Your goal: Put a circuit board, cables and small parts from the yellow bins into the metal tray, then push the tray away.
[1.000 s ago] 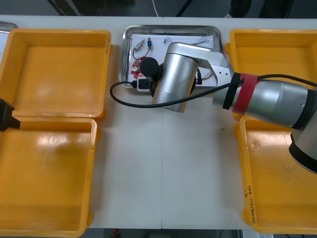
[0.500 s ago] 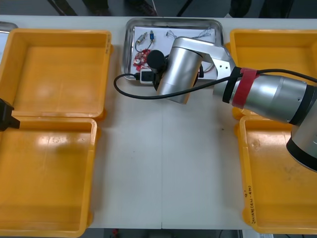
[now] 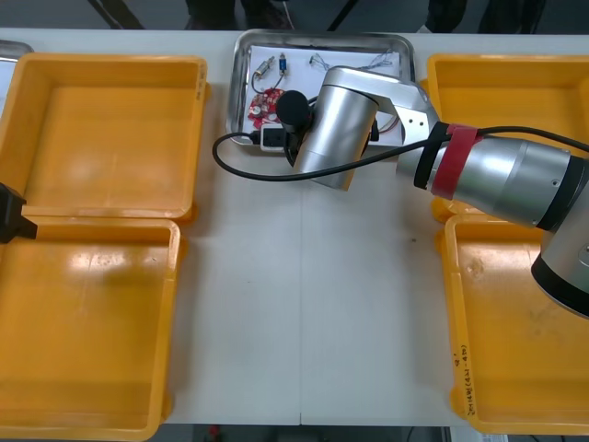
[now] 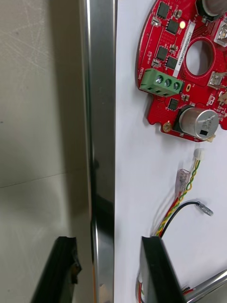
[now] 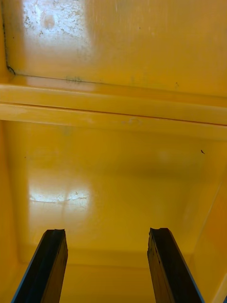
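Right gripper [image 4: 108,241] astride shiny tray [image 4: 101,118] rim; round red board [image 4: 165,52] inside.

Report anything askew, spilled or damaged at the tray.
Nothing stands out. The board and cables lie inside the tray, none seen over its rim. The right claw, open, straddles that rim, one finger inside and one outside, which suits pushing. The left claw hangs open by the left bins.
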You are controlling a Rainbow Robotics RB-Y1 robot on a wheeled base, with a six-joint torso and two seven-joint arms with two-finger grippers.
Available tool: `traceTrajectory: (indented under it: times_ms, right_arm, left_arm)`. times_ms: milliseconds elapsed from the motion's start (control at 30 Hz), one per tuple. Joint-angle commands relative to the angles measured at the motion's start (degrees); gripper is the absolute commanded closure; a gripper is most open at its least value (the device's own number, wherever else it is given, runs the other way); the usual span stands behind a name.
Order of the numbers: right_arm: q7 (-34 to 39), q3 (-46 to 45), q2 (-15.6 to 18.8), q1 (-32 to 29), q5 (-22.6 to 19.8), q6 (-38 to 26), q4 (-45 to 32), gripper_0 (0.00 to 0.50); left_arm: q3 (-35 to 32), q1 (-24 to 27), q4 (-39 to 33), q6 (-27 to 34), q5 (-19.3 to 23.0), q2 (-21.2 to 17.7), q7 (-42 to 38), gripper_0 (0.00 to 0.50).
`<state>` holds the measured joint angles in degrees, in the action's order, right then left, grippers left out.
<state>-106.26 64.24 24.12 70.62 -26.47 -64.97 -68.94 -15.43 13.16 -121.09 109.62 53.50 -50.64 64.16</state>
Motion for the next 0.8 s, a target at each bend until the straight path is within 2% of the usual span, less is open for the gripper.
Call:
traceTrajectory:
  times_ms: [33,167,300,467,600,800]
  right_arm:
    - [-1.85,-2.37,-1.01,3.38,-1.04,-0.25,-0.05,0.0]
    - [-2.2,-6.32,-1.8,3.38,-4.2,-3.94,-0.14,0.0]
    - [-1.32,-13.09,-2.94,1.53,-7.36,-11.5,-2.43,0.0]
    - [-0.88,-23.37,-2.85,-4.09,-6.49,-23.72,-12.27,0.0]
    - [-0.36,-27.68,-1.88,-7.78,-4.64,-31.63,-20.62,0.0]
    - [1.14,-32.43,1.45,-12.79,-4.02,-43.58,-33.28,0.0]
  left_arm:
    - [-1.88,-1.38,-1.43,0.38,-0.5,0.54,5.53,0.0]
    - [-1.88,-1.38,-1.43,0.38,-0.5,0.54,5.53,0.0]
    - [-1.88,-1.38,-1.43,0.38,-0.5,0.54,5.53,0.0]
    - [-1.88,-1.38,-1.43,0.38,-0.5,0.54,5.53,0.0]
    - [-1.88,-1.38,-1.43,0.38,-0.5,0.54,5.53,0.0]
    - [-1.88,-1.38,-1.43,0.38,-0.5,0.54,5.53,0.0]
